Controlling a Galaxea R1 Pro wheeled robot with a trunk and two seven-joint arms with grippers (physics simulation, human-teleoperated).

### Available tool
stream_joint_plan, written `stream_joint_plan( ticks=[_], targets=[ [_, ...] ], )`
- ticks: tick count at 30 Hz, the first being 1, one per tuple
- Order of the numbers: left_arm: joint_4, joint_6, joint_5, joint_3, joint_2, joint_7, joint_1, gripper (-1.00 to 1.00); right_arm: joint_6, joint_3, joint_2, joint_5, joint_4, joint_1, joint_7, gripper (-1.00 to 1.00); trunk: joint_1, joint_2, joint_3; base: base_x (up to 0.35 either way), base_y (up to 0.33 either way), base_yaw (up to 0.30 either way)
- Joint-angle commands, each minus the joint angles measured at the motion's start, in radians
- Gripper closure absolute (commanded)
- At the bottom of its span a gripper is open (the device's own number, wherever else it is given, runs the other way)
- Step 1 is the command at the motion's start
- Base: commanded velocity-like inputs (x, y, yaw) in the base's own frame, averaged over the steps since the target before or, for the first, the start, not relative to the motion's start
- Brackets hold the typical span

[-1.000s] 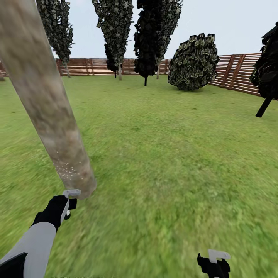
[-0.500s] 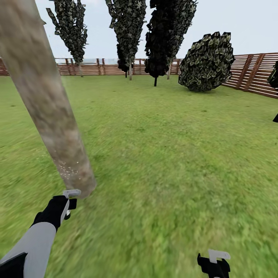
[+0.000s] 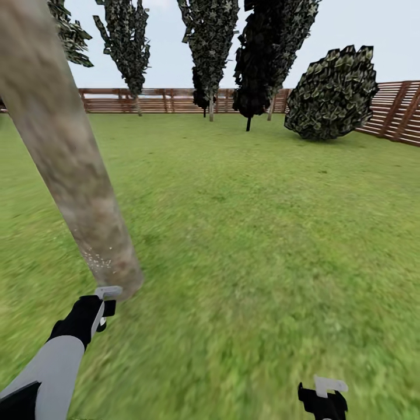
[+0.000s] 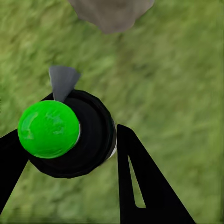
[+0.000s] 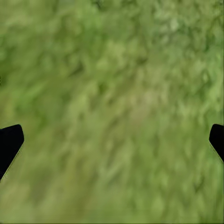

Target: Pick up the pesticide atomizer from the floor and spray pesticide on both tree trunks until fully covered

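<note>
While your left gripper pinches the atomizer between its fingers, the bottle sits low in the head view at about 8 o'clock, its grey nozzle aimed at the foot of the trunk. From the wrist you see it top-down: a green cap on a black body, with the base of the trunk just beyond the nozzle. White specks dot the lowest part of the trunk, close above the nozzle; the bark higher up looks bare.

Judging by that, you are in the spraying step on one tree, with only the bottom band marked. Next you likely need to tilt or raise the nozzle and work up the trunk, then around its sides, keeping near the bark.

Your right gripper hangs at 5 o'clock over grass, fingers spread and empty. Farther out, at 12 to 1 o'clock, conifers and a round bush stand before the fence.
</note>
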Motion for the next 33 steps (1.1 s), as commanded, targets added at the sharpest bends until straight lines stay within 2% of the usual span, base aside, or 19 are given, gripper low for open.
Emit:
stream_joint_plan(
  ticks=[1, 11, 16, 17, 18, 20, 25, 29, 30, 33],
  targets=[
    [-0.001, 0.004, 0.003, 0.002, -0.001, 0.002, -0.001, 1.00, -0.004, -0.008, 0.000, 0.011, 0.002, -0.001, -0.003, -1.00, 0.000, 0.000, -0.001, 0.142, -0.268, 0.276],
    [-0.005, 0.004, 0.024, 0.003, -0.002, 0.002, -0.001, 1.00, -0.005, -0.008, -0.001, 0.011, 0.002, -0.001, -0.004, -1.00, 0.000, 0.000, -0.001, 0.042, -0.262, 0.277],
    [-0.017, 0.012, 0.048, -0.006, -0.023, -0.006, -0.017, 1.00, -0.005, -0.008, -0.002, 0.011, 0.000, -0.001, -0.005, -1.00, 0.000, 0.000, -0.001, 0.000, -0.039, 0.225],
    [-0.008, 0.030, 0.051, -0.008, -0.042, -0.009, -0.100, 1.00, -0.005, -0.008, -0.004, 0.011, -0.001, -0.001, -0.005, -1.00, 0.000, 0.000, -0.001, 0.000, -0.001, 0.009],
    [-0.009, 0.083, 0.050, -0.009, -0.055, -0.011, -0.149, 1.00, -0.005, -0.008, -0.006, 0.011, -0.001, -0.001, -0.005, -1.00, 0.000, 0.000, -0.001, 0.000, 0.000, 0.002],
    [-0.012, 0.110, 0.050, -0.012, -0.060, -0.012, -0.186, 1.00, -0.005, -0.008, -0.006, 0.011, -0.001, 0.000, -0.005, -1.00, 0.000, 0.000, -0.001, 0.000, 0.000, 0.000],
    [-0.018, 0.130, 0.046, -0.027, -0.037, -0.015, -0.205, 1.00, -0.004, -0.008, -0.006, 0.011, -0.001, -0.001, -0.005, -1.00, 0.000, 0.000, -0.001, 0.000, 0.000, 0.000],
    [-0.016, 0.131, 0.046, -0.035, 0.020, -0.016, -0.204, 1.00, -0.004, -0.008, -0.006, 0.011, -0.001, -0.001, -0.005, -1.00, 0.000, 0.000, -0.001, 0.000, 0.000, 0.000],
    [-0.009, 0.131, 0.047, -0.043, 0.024, -0.016, -0.203, 1.00, -0.004, -0.008, -0.006, 0.011, -0.001, -0.001, -0.005, -1.00, 0.000, 0.000, -0.001, 0.000, 0.000, 0.000],
    [-0.004, 0.134, 0.049, -0.105, 0.023, -0.016, -0.203, 1.00, -0.004, -0.008, -0.006, 0.011, -0.001, 0.000, -0.005, -1.00, 0.000, 0.000, -0.001, 0.000, 0.000, 0.000]
  ],
)
